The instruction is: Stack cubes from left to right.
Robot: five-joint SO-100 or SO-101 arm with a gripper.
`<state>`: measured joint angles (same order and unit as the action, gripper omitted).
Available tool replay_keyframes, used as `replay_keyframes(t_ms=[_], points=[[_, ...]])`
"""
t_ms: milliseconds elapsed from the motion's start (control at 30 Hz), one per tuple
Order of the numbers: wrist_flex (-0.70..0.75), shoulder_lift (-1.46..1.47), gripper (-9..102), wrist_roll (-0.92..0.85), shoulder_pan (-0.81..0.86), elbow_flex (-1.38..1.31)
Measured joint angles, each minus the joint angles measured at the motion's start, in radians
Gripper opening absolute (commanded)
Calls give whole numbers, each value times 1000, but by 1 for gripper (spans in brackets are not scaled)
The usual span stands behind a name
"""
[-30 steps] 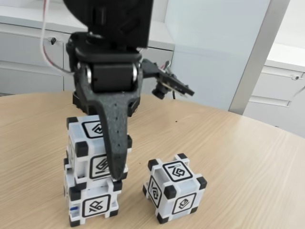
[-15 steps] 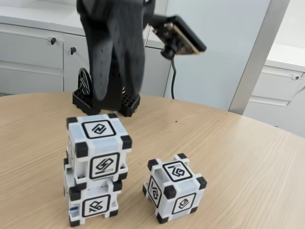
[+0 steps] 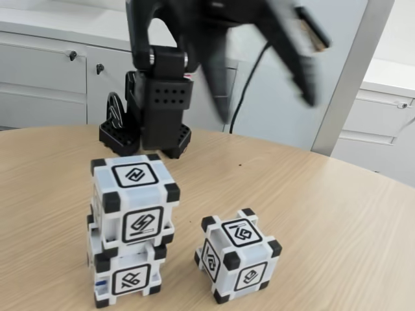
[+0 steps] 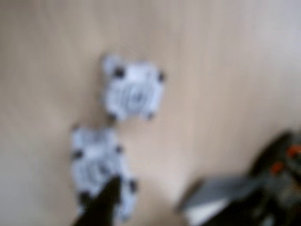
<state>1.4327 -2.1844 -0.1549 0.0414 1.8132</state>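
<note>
In the fixed view my base (image 3: 146, 129) stands at the far left of the wooden table (image 3: 337, 214), and my arm rises from it and swings across the top of the picture toward the right. My pincer (image 3: 259, 84) hangs high above the table, blurred; its two dark fingers look spread wide apart with nothing between them, one finger (image 3: 217, 84) nearer the middle, the other farther right.

I count three cubes. Two are stacked at the left of the fixed view: the upper cube (image 3: 135, 197) sits on the lower cube (image 3: 125, 272), slightly offset. The third cube (image 3: 237, 258) stands alone on the table just to the right of the stack, turned at an angle, apart from it.

In the wrist view everything is blurred. One cube (image 4: 133, 90) lies upper left, another white block (image 4: 98, 162) below it, and a dark fingertip (image 4: 106, 205) pokes in from the bottom edge.
</note>
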Motion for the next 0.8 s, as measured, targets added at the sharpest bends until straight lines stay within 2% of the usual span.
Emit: replay_keyframes(t_ms=[200, 300, 500, 800], points=[[-25, 69, 37, 206, -153, 0], [-64, 155, 37, 262, -166, 0], [-92, 344, 36, 296, -167, 0], [-129, 472, 36, 293, -143, 0]])
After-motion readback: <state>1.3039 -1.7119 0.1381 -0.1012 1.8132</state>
